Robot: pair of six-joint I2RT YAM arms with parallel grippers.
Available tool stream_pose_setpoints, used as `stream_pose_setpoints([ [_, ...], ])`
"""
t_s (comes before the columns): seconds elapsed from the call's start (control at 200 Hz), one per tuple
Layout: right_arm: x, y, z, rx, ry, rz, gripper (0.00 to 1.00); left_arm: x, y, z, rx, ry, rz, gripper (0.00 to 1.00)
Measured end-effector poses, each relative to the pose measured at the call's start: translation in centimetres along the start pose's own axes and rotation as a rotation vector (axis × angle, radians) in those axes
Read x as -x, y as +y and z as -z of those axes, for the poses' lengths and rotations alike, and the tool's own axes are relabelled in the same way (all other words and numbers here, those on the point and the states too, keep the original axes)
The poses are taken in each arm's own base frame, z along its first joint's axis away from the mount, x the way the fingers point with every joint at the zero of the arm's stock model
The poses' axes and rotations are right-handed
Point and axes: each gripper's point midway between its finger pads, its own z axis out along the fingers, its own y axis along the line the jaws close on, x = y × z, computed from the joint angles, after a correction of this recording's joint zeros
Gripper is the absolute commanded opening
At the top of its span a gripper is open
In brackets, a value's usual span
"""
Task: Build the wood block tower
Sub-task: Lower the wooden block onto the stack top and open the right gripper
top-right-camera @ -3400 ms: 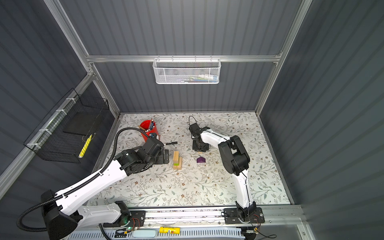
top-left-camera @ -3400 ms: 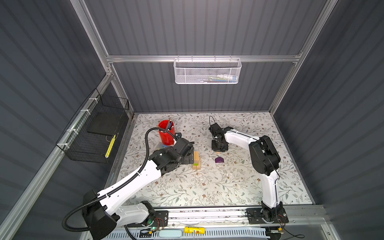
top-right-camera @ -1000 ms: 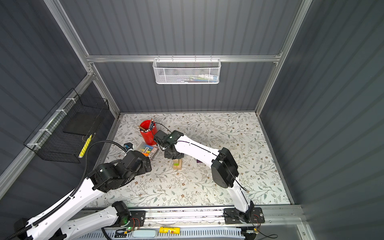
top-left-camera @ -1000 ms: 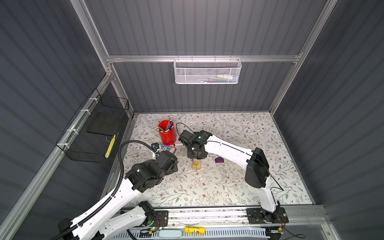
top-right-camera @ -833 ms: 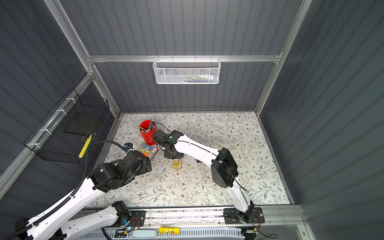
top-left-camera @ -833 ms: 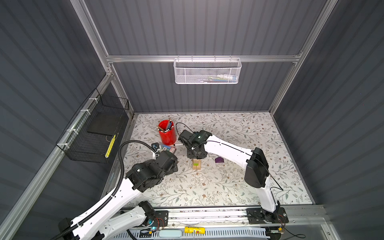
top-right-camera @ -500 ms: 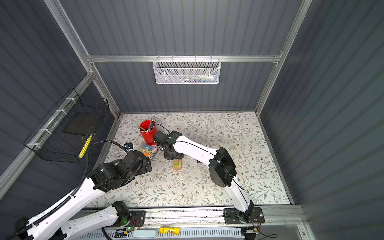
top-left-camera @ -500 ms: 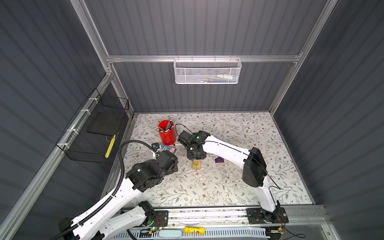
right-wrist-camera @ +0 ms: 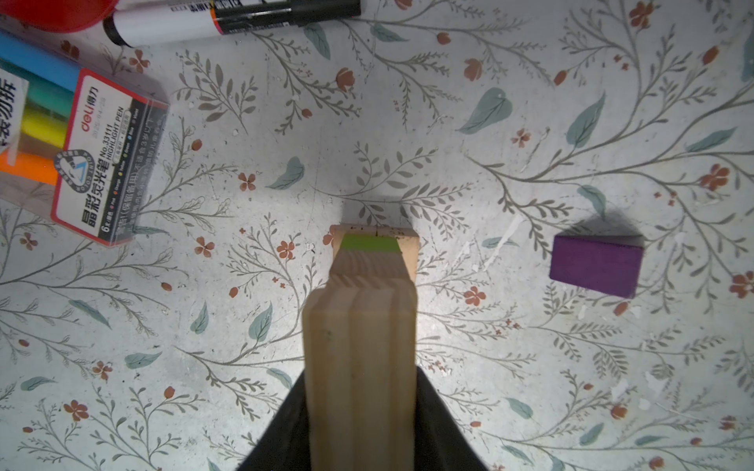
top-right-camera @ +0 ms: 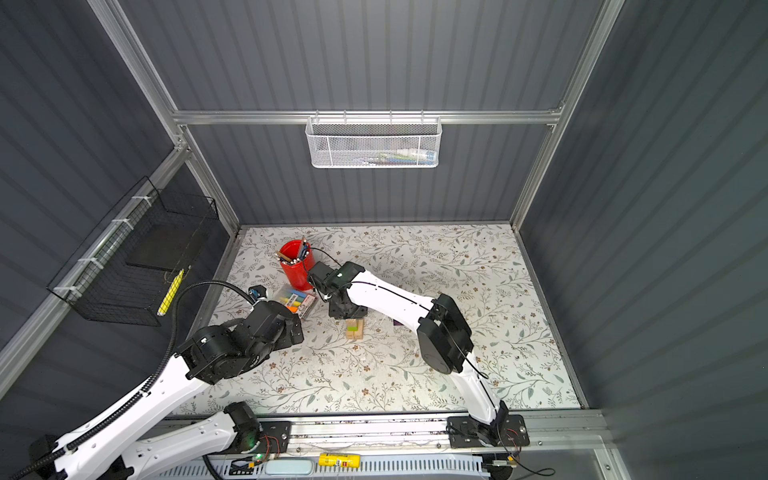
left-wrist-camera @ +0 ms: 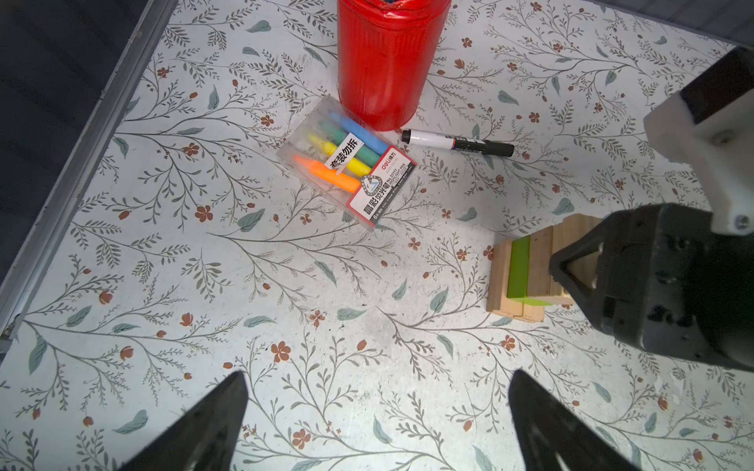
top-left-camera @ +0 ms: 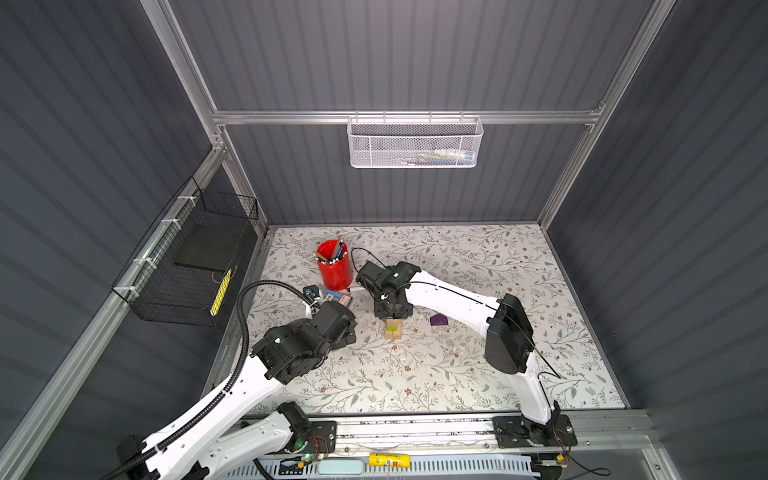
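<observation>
The floral-patterned table [top-left-camera: 457, 374] carries everything. Over its left part hangs the left end effector [left-wrist-camera: 377, 424], its jaws spread wide with only bare tabletop between them. The wood stack is off to one side of it, near but not touching.

The right end effector [right-wrist-camera: 359, 377] has reached across the middle and points straight down over the stack, its dark fingers [right-wrist-camera: 434, 412] pressed against both long sides of a block.

Behind it in both top views stands a tall red cylindrical pen cup [top-left-camera: 334, 270]. A clear plastic packet of coloured highlighters [left-wrist-camera: 347, 163] lies flat just in front of the cup.

The tower of pale wood bricks with one lime-green layer [top-left-camera: 392, 330] stands upright near the table's middle, directly below the right end effector.

The grooved pale wood block [right-wrist-camera: 361, 326] is held lengthwise in line with the stack beneath it. From this angle I cannot tell whether it already rests on the top brick.

The small purple wooden block [right-wrist-camera: 595, 265] lies alone on the table, apart from the tower on its right in a top view.

A black-and-white marker pen [left-wrist-camera: 457, 142] lies at the foot of the cup.
</observation>
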Motion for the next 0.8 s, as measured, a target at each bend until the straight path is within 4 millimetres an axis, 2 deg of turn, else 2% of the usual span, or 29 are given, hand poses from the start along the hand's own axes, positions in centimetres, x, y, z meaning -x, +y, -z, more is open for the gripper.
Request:
stream_pose_setpoints([
  [0.405,-0.01,-0.01,-0.02,0.002,0.003,-0.002,0.40,-0.04,-0.03,-0.09,0.003,0.003,-0.002,1.00],
  [0.62,-0.01,0.00,-0.03,0.003,0.004,-0.003,0.48,-0.05,-0.04,-0.12,0.004,0.003,-0.003,1.00],
  [0.801,0.25,-0.23,-0.09,0.001,0.004,-0.010,0.48,-0.09,-0.08,-0.21,0.006,0.006,-0.005,1.00],
])
